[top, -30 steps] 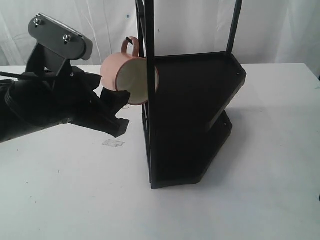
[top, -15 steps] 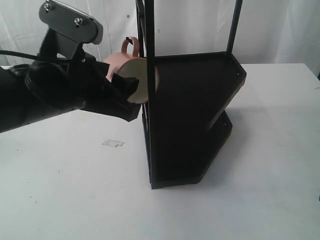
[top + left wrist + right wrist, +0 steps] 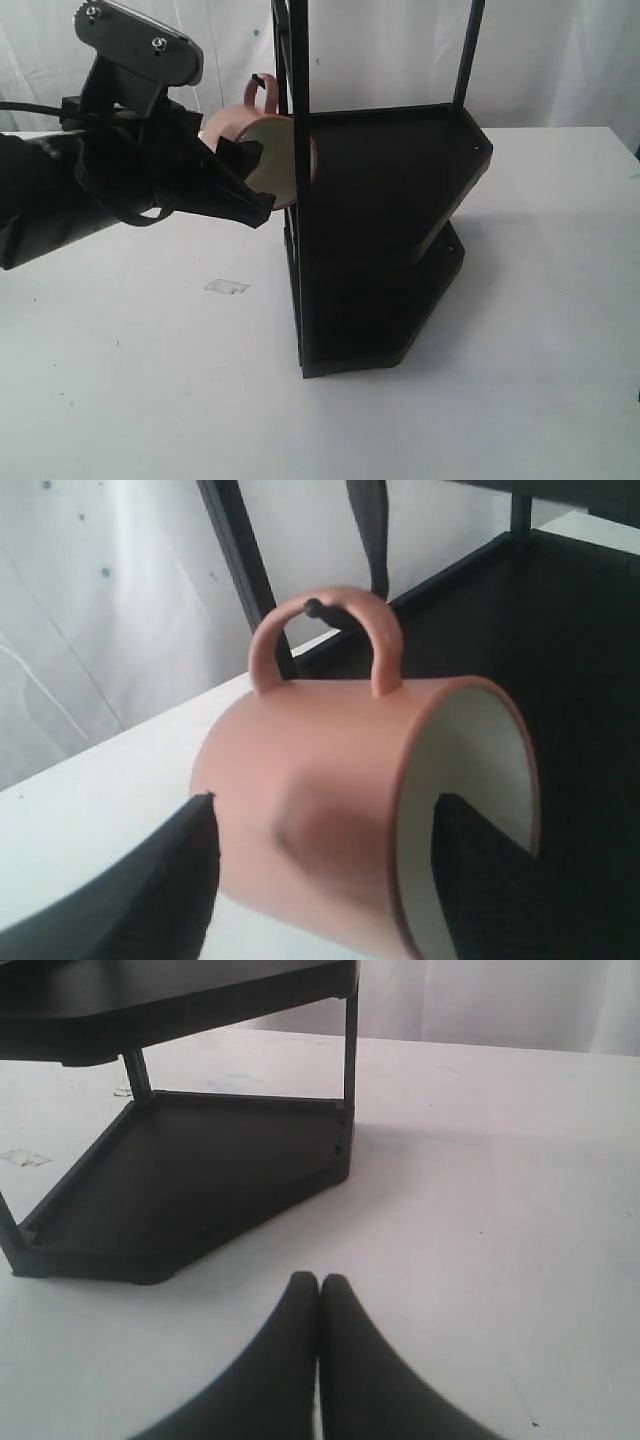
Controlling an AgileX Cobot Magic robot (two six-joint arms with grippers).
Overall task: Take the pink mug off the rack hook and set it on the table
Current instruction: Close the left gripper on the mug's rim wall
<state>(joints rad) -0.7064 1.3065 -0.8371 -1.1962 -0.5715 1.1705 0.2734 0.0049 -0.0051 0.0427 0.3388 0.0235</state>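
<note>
Now level with the pink mug [image 3: 272, 155], the left gripper [image 3: 325, 810] has shifted only slightly within the last second; its jaws stand wide apart on either side of the mug's body, and no firm grip is evident yet; the mug still hangs by its handle from the rack hook [image 3: 316, 607] at the side of the rack [image 3: 380, 200], well above the table [image 3: 150, 380], so the lift-off appears next. The right gripper [image 3: 319, 1285] hangs over the table by the lower tray, fingers pressed together, holding nothing. Count: one mug, one hook in use, one rack with two trays, two grippers.
</note>
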